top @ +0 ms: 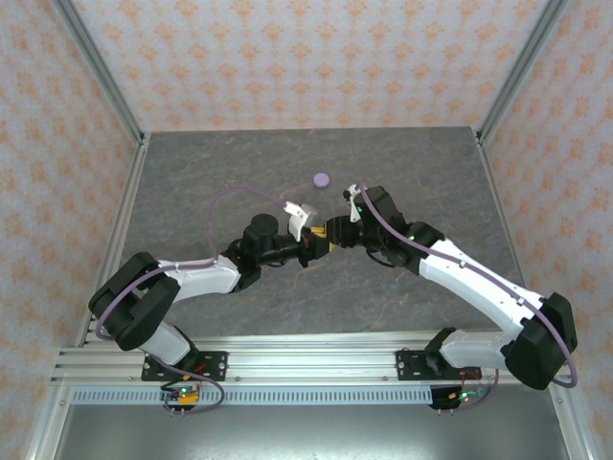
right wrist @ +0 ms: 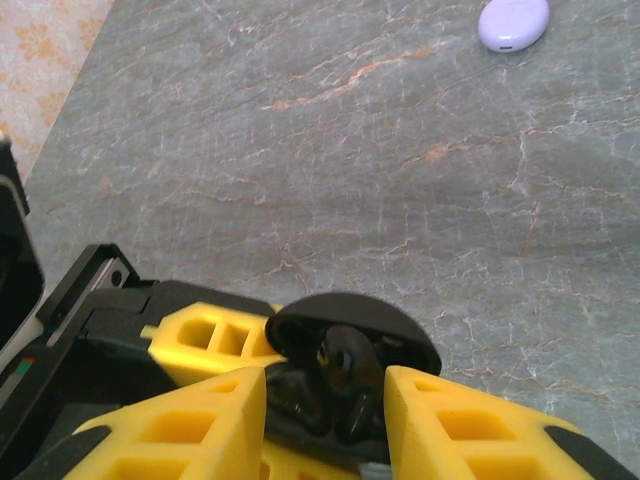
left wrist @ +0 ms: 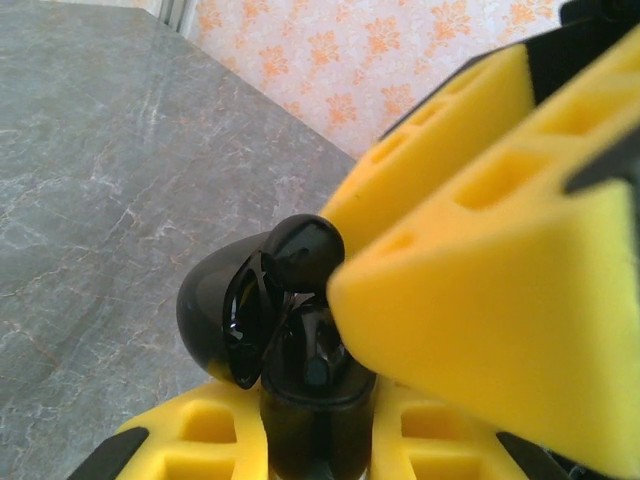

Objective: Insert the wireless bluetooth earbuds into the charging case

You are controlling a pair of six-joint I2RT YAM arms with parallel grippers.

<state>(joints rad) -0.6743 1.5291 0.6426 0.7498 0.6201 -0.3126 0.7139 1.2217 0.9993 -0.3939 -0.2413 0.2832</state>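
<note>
Work is centring on the black charging case, which the left pincer is clamping from both sides and holding up above the table, lid swung open. The right pincer is meeting it head-on, its yellow fingers standing apart on either side of the case mouth with nothing pinched between them. In the left wrist view, one black earbud is bulging at the rim of the case, touching the tip of a right finger. I am judging it as resting in its well but not pressed fully home. A second glossy dark shape is sitting lower in the case, though I cannot tell whether it is a seated earbud or the moulded interior. The lavender case is lying shut and well apart on the table, so by my reading that half of the job is waiting. Whether anything is inside it, I cannot tell.

Case and earbud are showing smooth, glossy black plastic, rounded like pebbles and catching highlights. The finger pads are looking like matte yellow blocks with square hollows. The table is wearing a grey marbled sheet with pale and rusty veins.
</note>
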